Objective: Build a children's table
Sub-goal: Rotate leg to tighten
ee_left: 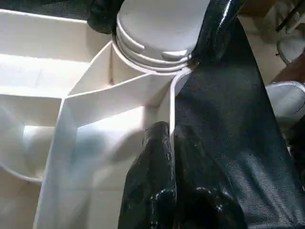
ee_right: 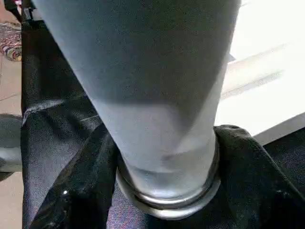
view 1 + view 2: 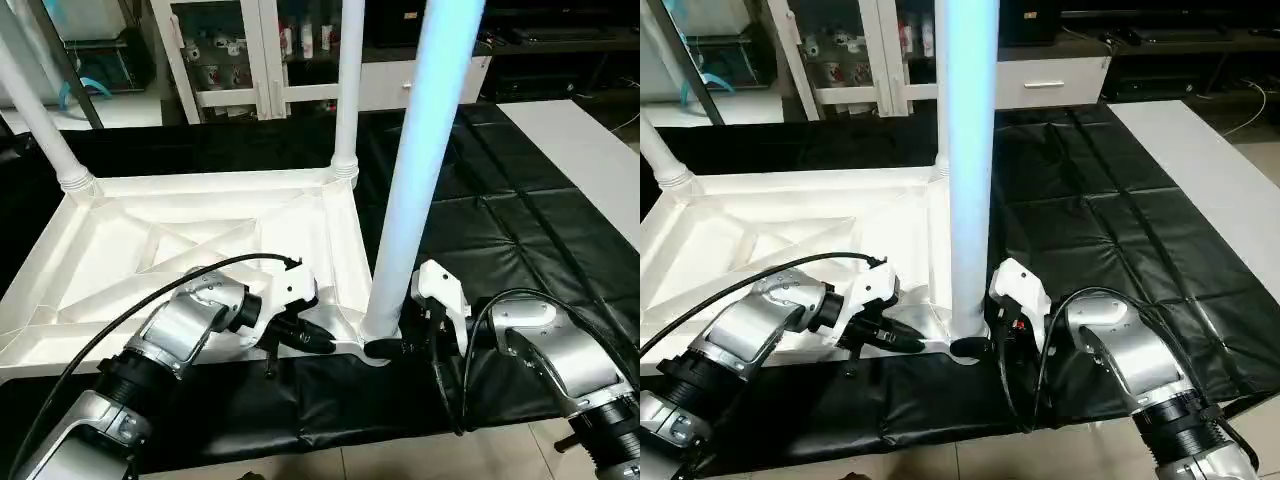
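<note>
Children's table assembly is looking well over halfway along, judging by the legs already standing. The tabletop [image 3: 200, 240] is lying upside down, ribbed side up, on the black-covered worktop [image 3: 520, 240], near the robot's edge of it.

Nearest the robot, the left hand [image 3: 318, 338] is resting at the tabletop's near rim with its black fingers [image 1: 157, 181] pressed together, the thin edge wall sitting at the line between them; whether it is truly pinched I cannot tell. Just beside it, the right hand [image 3: 392, 348] is sitting around the base of the near leg [image 3: 415, 170], its fingers standing on either side of the collar. Whether they are gripping the tube or standing slightly off it I cannot tell.

That near leg is rising upright from the near right corner socket [image 1: 152, 57], apparently seated, though it may need a final push.

Farther off, a second leg [image 3: 346, 90] is standing in the far right corner, and a third leg [image 3: 40, 120] is leaning out of the far left corner.

Counting: one tabletop, three legs in view, two hands. A fourth leg is what seems to be left, for the near left corner.
</note>
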`<state>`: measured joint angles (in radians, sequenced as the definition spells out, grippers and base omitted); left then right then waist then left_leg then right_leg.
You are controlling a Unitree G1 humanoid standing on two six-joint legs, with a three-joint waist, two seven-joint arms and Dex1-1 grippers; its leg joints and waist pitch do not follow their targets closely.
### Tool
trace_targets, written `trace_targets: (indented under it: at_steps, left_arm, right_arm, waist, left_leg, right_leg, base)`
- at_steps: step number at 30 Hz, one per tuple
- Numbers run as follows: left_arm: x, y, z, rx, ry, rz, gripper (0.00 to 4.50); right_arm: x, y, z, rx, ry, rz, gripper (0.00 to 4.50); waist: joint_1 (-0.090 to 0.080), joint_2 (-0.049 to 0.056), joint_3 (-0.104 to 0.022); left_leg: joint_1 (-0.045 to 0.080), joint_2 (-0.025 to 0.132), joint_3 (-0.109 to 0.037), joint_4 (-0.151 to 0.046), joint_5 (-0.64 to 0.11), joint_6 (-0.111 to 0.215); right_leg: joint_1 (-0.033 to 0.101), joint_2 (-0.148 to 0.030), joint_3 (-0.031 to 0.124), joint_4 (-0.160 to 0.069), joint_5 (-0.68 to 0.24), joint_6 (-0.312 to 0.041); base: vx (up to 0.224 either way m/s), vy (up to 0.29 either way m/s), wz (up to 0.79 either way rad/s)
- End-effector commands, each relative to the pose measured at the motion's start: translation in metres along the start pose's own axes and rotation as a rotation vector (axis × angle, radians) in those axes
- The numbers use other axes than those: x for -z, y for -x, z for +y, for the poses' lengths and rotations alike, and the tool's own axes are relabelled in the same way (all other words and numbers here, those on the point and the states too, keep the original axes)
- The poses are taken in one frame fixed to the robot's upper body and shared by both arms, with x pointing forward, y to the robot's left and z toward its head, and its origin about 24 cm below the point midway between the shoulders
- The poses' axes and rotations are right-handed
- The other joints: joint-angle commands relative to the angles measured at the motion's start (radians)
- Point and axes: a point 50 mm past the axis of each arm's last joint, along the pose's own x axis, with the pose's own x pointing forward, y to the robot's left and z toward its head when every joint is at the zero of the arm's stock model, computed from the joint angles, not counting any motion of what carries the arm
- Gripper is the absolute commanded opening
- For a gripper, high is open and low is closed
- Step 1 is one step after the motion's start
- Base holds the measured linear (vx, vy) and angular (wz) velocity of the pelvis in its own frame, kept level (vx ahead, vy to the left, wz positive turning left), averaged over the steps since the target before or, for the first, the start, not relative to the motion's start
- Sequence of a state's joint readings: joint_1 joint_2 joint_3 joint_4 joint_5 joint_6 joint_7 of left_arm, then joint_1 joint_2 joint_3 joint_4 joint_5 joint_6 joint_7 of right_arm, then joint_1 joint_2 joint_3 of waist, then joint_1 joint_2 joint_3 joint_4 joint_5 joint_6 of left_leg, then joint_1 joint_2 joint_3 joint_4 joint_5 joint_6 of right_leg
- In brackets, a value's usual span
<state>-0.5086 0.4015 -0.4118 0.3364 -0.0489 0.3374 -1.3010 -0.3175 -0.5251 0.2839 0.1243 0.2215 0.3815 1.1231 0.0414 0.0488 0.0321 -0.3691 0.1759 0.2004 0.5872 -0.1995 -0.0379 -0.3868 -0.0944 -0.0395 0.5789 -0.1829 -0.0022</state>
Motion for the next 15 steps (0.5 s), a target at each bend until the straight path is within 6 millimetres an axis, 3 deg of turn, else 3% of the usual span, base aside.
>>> trace_targets:
  at_steps: [1,5,7,8,9,10,13,15]
  left_arm:
    - [0.003,-0.009,-0.008,0.066,0.003,0.02,0.0]
    - [0.001,-0.013,-0.002,0.008,0.015,0.003,0.0]
    - [-0.002,-0.02,0.007,-0.085,0.04,-0.018,0.0]
    - [-0.002,-0.02,0.007,-0.085,0.04,-0.018,0.0]
    - [-0.007,-0.03,0.019,-0.204,0.07,-0.043,0.0]
    - [-0.008,-0.032,0.022,-0.23,0.079,-0.048,0.0]
    - [-0.018,-0.044,0.035,-0.376,0.139,-0.083,0.0]
    - [-0.02,-0.047,0.038,-0.415,0.158,-0.091,0.0]
  right_arm:
    - [0.002,-0.002,-0.001,0.005,0.001,0.022,2.66]
    - [-0.001,-0.014,-0.01,0.139,-0.027,-0.041,2.65]
    - [-0.004,-0.028,-0.018,0.278,-0.076,-0.102,2.65]
    - [-0.004,-0.028,-0.018,0.278,-0.076,-0.102,2.65]
    - [-0.008,-0.045,-0.021,0.39,-0.133,-0.166,2.65]
    - [-0.009,-0.048,-0.022,0.417,-0.15,-0.177,2.65]
    - [-0.014,-0.067,-0.03,0.581,-0.231,-0.213,2.65]
    - [-0.016,-0.071,-0.034,0.63,-0.256,-0.221,2.65]
  waist:
    - [-0.003,-0.008,-0.053]
    - [-0.011,-0.006,-0.048]
    - [-0.021,-0.013,-0.045]
    - [-0.023,-0.011,-0.042]
    - [-0.029,-0.012,-0.042]
    - [-0.035,-0.012,-0.041]
    - [-0.048,-0.009,-0.043]
    - [-0.057,-0.007,-0.044]
  left_leg:
    - [0.017,0.054,-0.021,-0.069,-0.159,0.063]
    - [0.017,0.051,-0.021,-0.073,-0.202,0.046]
    - [0.016,0.05,-0.026,-0.08,-0.274,0.009]
    - [0.018,0.049,-0.027,-0.081,-0.29,0.0]
    - [0.02,0.047,-0.029,-0.082,-0.316,-0.016]
    - [0.025,0.046,-0.031,-0.082,-0.347,-0.032]
    - [0.019,0.044,-0.038,-0.086,-0.359,-0.04]
    - [0.021,0.041,-0.036,-0.085,-0.368,-0.04]
  right_leg:
    - [0.036,-0.046,0.029,-0.047,-0.105,-0.26]
    - [0.031,-0.046,0.029,-0.054,-0.163,-0.257]
    - [0.031,-0.048,0.028,-0.062,-0.279,-0.222]
    - [0.027,-0.047,0.029,-0.066,-0.309,-0.215]
    - [0.025,-0.047,0.028,-0.07,-0.349,-0.199]
    - [0.019,-0.047,0.028,-0.075,-0.389,-0.187]
    - [0.024,-0.047,0.025,-0.076,-0.392,-0.168]
    - [0.017,-0.046,0.025,-0.079,-0.378,-0.173]
  base:
    - [0.0,0.0,0.0]
    - [0.0,0.0,0.0]
    - [0.0,0.0,0.0]
    - [0.0,0.0,0.0]
    - [0.0,0.0,0.0]
    - [0.0,0.0,0.0]
    - [0.0,0.0,0.0]
    - [0.0,0.0,0.0]
